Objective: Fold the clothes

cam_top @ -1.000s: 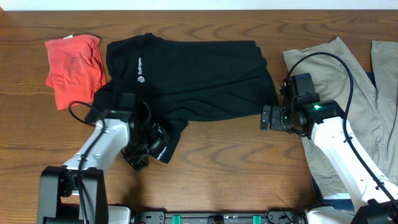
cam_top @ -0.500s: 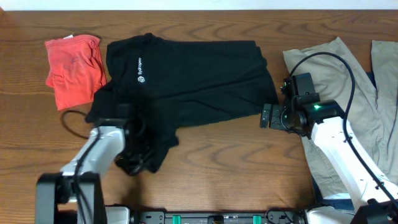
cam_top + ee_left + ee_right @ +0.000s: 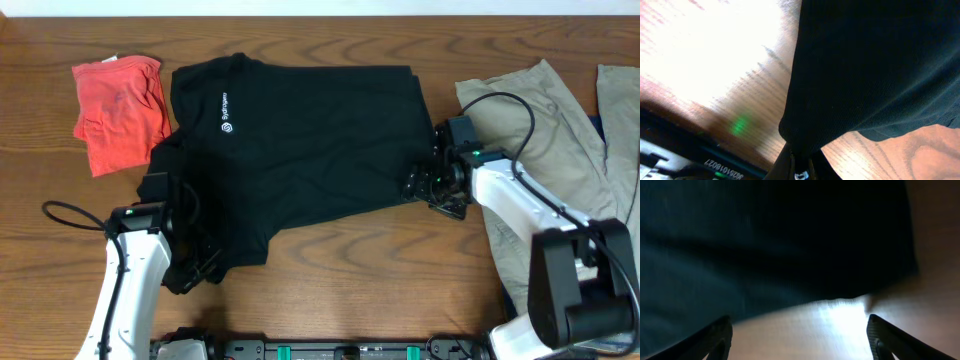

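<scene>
A black T-shirt with a small white logo lies spread across the middle of the table. My left gripper is shut on its lower-left corner near the table's front. In the left wrist view the black fabric runs down into the closed jaws of the left gripper. My right gripper sits at the shirt's lower-right edge, open. In the right wrist view its fingers stand wide apart over bare wood, and the shirt's hem lies just ahead of the right gripper.
A folded red garment lies at the back left, touching the shirt's left side. Khaki trousers cover the table's right end, under the right arm. Bare wood shows in front of the shirt.
My left gripper shut on the shirt's lower-left fabric and pulled it left and toward the front. My right gripper moved left to the shirt's right edge and its jaws narrowed a little.
</scene>
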Controlling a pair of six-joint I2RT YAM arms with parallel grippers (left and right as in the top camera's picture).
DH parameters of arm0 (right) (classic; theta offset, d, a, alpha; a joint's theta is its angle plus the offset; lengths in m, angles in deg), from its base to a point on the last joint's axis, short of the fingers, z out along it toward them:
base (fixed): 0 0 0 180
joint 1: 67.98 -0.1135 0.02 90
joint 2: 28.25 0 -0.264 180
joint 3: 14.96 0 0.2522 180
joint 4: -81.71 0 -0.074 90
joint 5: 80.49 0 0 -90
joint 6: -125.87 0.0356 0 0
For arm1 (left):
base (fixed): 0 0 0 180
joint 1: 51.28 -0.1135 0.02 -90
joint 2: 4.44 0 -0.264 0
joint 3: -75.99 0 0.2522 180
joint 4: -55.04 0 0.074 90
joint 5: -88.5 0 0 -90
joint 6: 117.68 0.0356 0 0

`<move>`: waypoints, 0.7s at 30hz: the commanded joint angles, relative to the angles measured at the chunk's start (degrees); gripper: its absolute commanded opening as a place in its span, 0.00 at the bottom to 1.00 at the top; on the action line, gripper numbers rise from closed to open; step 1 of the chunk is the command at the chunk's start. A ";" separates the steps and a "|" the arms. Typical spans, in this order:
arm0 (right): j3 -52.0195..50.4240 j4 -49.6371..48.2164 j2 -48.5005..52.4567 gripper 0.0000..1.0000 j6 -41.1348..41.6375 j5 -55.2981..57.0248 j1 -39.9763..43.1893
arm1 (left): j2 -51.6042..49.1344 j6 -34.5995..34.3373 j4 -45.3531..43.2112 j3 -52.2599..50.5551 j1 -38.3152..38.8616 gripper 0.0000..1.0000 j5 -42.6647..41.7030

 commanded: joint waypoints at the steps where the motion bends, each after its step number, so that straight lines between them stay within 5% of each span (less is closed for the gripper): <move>1: 0.35 -1.86 2.16 0.80 4.72 -0.72 0.85 | 1.25 1.22 1.14 0.72 -0.35 0.06 4.55; 8: 0.33 -1.11 6.62 0.67 12.37 5.75 0.87 | 1.95 1.22 2.71 0.72 -0.35 0.06 6.58; 9: 0.33 -1.16 7.04 0.61 13.42 7.06 0.87 | 1.95 1.22 2.71 0.72 -0.35 0.06 6.58; 11: 0.33 -1.14 7.13 0.25 13.94 7.98 0.85 | 1.95 1.22 2.73 0.72 -0.35 0.06 6.56; 13: 0.33 -0.24 6.86 0.01 13.88 8.09 0.90 | 1.95 1.25 2.73 0.72 -0.33 0.06 6.32; 21: 0.35 10.16 0.24 0.01 10.91 11.02 4.42 | 2.23 10.29 3.10 0.74 -0.33 0.06 -5.53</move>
